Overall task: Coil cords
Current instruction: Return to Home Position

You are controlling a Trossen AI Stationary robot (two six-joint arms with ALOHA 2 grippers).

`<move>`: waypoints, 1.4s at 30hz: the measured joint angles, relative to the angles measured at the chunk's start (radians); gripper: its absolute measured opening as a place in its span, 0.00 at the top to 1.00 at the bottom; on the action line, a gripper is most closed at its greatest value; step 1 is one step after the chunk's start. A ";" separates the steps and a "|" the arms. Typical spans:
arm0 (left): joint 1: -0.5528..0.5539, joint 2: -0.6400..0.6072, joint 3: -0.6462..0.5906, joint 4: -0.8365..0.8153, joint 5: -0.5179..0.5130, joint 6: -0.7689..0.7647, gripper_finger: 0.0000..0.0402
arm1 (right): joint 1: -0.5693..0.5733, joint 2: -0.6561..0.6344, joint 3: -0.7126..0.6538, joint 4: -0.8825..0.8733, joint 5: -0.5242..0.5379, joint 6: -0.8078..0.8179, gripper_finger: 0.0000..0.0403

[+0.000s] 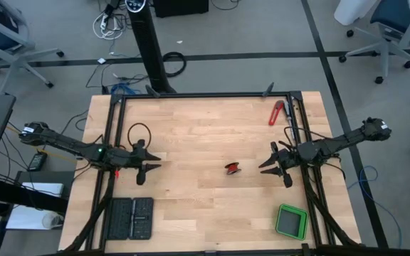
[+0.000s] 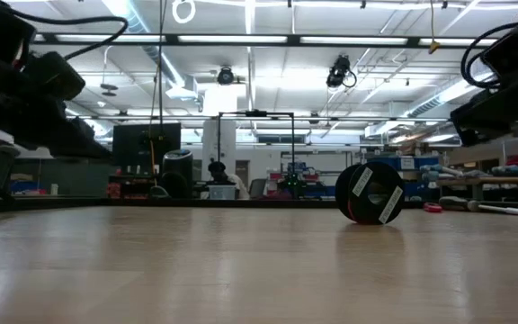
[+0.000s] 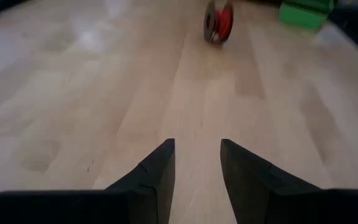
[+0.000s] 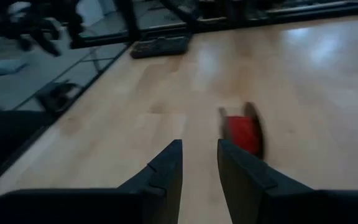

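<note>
The cords show as one thin red wire wound into a small bundle between two dark discs [image 1: 233, 168], near the table's middle. In the low view the bundle [image 2: 370, 192] stands on the rims of its discs. My left gripper [image 1: 155, 161] hovers over the table's left part, pointing toward the bundle [image 3: 219, 21], far from it. The left gripper [image 3: 197, 146] is open with nothing between its fingers. My right gripper [image 1: 264, 165] is just right of the bundle [image 4: 242, 132] and clear of it. The right gripper [image 4: 199, 146] is also open and holds nothing.
A green box [image 1: 291, 221] sits at the near right corner. A red-handled tool [image 1: 276, 112] lies at the far right. A black cable loop [image 1: 139, 132] on my left arm shows at the far left, and a black flat case [image 1: 129, 219] at the near left. The bundle lies on the wood between the grippers.
</note>
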 joint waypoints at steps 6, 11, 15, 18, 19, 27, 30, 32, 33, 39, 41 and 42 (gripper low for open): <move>0.000 -0.122 0.000 -0.001 0.000 0.000 0.67 | -0.149 0.002 -0.001 -0.002 -0.010 0.000 0.75; 0.000 -0.229 0.000 -0.003 0.000 0.000 0.67 | -0.260 0.002 -0.001 -0.002 -0.010 0.000 0.75; 0.000 -0.337 0.000 -0.003 0.000 0.000 0.67 | -0.377 0.002 -0.001 -0.002 -0.010 0.000 0.75; 0.001 -0.400 0.000 -0.004 -0.001 0.000 0.67 | -0.479 0.002 -0.002 -0.002 -0.009 0.000 0.75; 0.001 -0.415 0.000 -0.004 -0.001 0.000 0.67 | -0.506 0.002 -0.002 -0.002 -0.009 0.000 0.75; 0.033 -0.460 0.000 -0.004 -0.001 0.000 0.67 | -0.667 0.002 -0.002 -0.002 -0.009 0.000 0.75; 0.054 -0.460 -0.001 -0.004 -0.002 0.000 0.67 | -0.728 0.002 -0.002 -0.002 -0.009 0.000 0.75; 0.064 -0.460 -0.001 -0.004 -0.002 0.000 0.67 | -0.763 0.002 -0.002 -0.002 -0.009 0.000 0.75; 0.067 -0.460 -0.001 -0.002 -0.002 0.000 0.67 | -0.776 0.002 -0.002 -0.002 -0.009 0.000 0.75; 0.068 -0.460 -0.001 0.002 -0.003 0.000 0.67 | -0.808 0.002 -0.002 0.005 -0.007 0.000 0.75; 0.068 -0.460 -0.001 0.003 -0.003 0.000 0.67 | -0.808 0.002 -0.002 0.019 -0.007 0.000 0.75; 0.068 -0.460 -0.001 0.003 -0.003 0.000 0.67 | -0.808 0.002 -0.002 0.023 -0.007 0.000 0.75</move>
